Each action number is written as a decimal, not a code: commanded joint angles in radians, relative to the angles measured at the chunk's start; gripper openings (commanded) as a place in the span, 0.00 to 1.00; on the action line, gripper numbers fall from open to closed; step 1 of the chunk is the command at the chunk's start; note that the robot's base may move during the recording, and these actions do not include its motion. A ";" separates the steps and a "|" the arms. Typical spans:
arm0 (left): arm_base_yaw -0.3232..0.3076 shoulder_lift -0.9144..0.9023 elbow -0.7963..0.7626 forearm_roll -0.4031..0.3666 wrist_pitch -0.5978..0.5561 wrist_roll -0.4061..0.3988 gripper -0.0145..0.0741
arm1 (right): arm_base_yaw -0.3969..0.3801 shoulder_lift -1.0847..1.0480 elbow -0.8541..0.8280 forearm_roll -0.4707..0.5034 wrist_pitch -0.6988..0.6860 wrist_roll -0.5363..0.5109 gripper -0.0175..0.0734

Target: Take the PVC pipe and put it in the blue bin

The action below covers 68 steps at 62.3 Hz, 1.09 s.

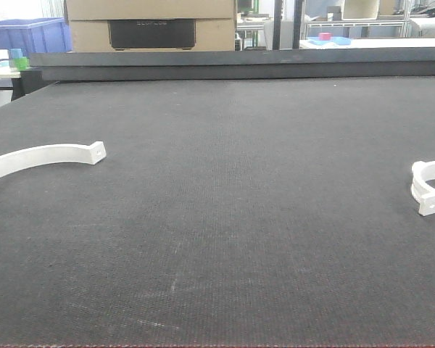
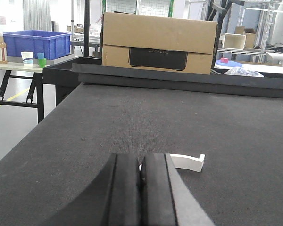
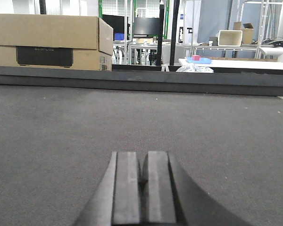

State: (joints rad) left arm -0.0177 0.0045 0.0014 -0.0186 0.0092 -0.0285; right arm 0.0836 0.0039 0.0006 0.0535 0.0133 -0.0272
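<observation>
**Two closed grippers low over a dark mat, white clamp at the far right**

Front view: shows a dark woven table mat (image 1: 225, 217) filling most of the frame. At the right edge, mid-height, flat on the mat: the PVC pipe (image 1: 429, 185), a small white double-ridged half-ring with a holed end tab, partly cut off by the frame. At the left edge, well apart from it: a longer, thinner white arc strip (image 1: 40, 158). Upper left, beyond the mat: the blue bin (image 1: 29, 35). Top centre: a cardboard box (image 1: 152, 25) with a dark panel, its lettering too faint to read.

Left wrist view: shows the left gripper (image 2: 141, 188) at bottom centre, black fingers pressed together. Just behind it, slightly right: one end of the arc strip. Upper left: the blue bin on a side table, beside a bottle (image 2: 0, 47) with an unreadable label, and small cups (image 2: 27, 57).

Right wrist view: shows the right gripper (image 3: 142, 188) at bottom centre, fingers likewise closed tight, over bare mat. Upper left: the cardboard box.
</observation>
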 commanded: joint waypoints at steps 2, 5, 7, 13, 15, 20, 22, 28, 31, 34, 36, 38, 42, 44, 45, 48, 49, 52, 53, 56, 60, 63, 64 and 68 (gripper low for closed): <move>0.001 -0.004 -0.001 -0.006 -0.023 -0.002 0.04 | 0.002 -0.004 -0.001 -0.005 -0.022 -0.001 0.01; 0.001 -0.004 -0.001 -0.006 -0.023 -0.002 0.04 | 0.002 -0.004 -0.001 -0.005 -0.022 -0.001 0.01; 0.001 -0.004 -0.001 -0.006 -0.023 -0.002 0.04 | 0.002 -0.004 -0.001 -0.005 -0.022 -0.001 0.01; 0.001 -0.004 -0.001 -0.006 -0.023 -0.002 0.04 | 0.002 -0.004 -0.001 -0.005 -0.022 -0.001 0.01; 0.001 -0.004 -0.001 -0.006 -0.023 -0.002 0.04 | 0.002 -0.004 -0.001 -0.005 -0.022 -0.001 0.01; 0.001 -0.004 -0.001 -0.006 -0.023 -0.002 0.04 | 0.002 -0.004 -0.001 -0.005 -0.022 -0.001 0.01; 0.001 -0.004 -0.001 -0.006 -0.023 -0.002 0.04 | 0.002 -0.004 -0.001 -0.005 -0.022 -0.001 0.01; 0.001 -0.004 -0.001 -0.006 -0.023 -0.002 0.04 | 0.002 -0.004 -0.001 -0.005 -0.022 -0.001 0.01; 0.001 -0.004 -0.001 -0.006 -0.023 -0.002 0.04 | 0.002 -0.004 -0.001 -0.005 -0.022 -0.001 0.01; 0.001 -0.004 -0.001 -0.006 -0.023 -0.002 0.04 | 0.002 -0.004 -0.001 -0.005 -0.022 -0.001 0.01; 0.001 -0.004 -0.001 -0.006 -0.023 -0.002 0.04 | 0.002 -0.004 -0.001 -0.005 -0.022 -0.001 0.01; 0.001 -0.004 -0.001 -0.006 -0.023 -0.002 0.04 | 0.002 -0.004 -0.001 -0.005 -0.022 -0.001 0.01; 0.001 -0.004 -0.001 -0.006 -0.023 -0.002 0.04 | 0.002 -0.004 -0.001 -0.005 -0.022 -0.001 0.01; 0.001 -0.004 -0.001 -0.006 -0.023 -0.002 0.04 | 0.002 -0.004 -0.001 -0.005 -0.022 -0.001 0.01; 0.001 -0.004 -0.001 -0.006 -0.023 -0.002 0.04 | 0.002 -0.004 -0.001 -0.005 -0.022 -0.001 0.01; 0.001 -0.004 -0.001 -0.006 -0.028 -0.002 0.04 | 0.002 -0.004 -0.001 -0.005 -0.022 -0.001 0.01; 0.001 -0.004 -0.001 -0.006 -0.030 -0.002 0.04 | 0.002 -0.004 -0.001 -0.005 -0.022 -0.001 0.01; 0.001 -0.004 -0.001 -0.006 -0.045 -0.002 0.04 | 0.002 -0.004 -0.001 -0.004 -0.042 -0.001 0.01; 0.001 -0.004 -0.001 -0.006 -0.049 -0.002 0.04 | 0.002 -0.004 -0.001 -0.004 -0.056 -0.001 0.01; 0.001 -0.004 -0.001 -0.006 -0.069 -0.002 0.04 | 0.002 -0.004 -0.001 -0.004 -0.106 -0.001 0.01; 0.001 -0.004 -0.001 -0.004 -0.099 -0.002 0.04 | 0.002 -0.004 -0.001 -0.004 -0.194 -0.001 0.01; 0.001 -0.004 -0.001 -0.004 -0.132 -0.002 0.04 | 0.002 -0.004 -0.001 -0.004 -0.263 -0.001 0.01; 0.001 -0.004 -0.001 -0.004 -0.140 -0.002 0.04 | 0.002 -0.004 -0.001 -0.004 -0.292 -0.001 0.01; 0.001 -0.004 -0.001 -0.004 -0.197 -0.002 0.04 | 0.002 -0.004 -0.001 -0.004 -0.380 -0.001 0.01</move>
State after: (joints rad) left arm -0.0177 0.0045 0.0014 -0.0186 -0.0996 -0.0285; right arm 0.0836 0.0027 0.0006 0.0535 -0.2223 -0.0272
